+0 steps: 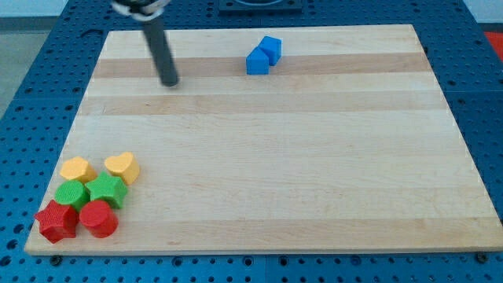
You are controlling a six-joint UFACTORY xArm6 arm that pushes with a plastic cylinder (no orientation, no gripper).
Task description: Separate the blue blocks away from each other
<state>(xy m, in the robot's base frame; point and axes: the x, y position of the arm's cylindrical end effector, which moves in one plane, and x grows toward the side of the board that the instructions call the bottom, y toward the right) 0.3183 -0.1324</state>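
Two blue blocks touch each other near the board's top edge, a little right of its middle: a blue pentagon-like block on the lower left and a blue cube on the upper right. My tip is on the board to their left, about a hundred pixels away and slightly lower than them. The dark rod slants up from it to the view's top left.
A cluster sits at the board's bottom left: a yellow hexagon, a yellow heart, a green round block, a green star, a red star, a red round block. The wooden board lies on a blue perforated table.
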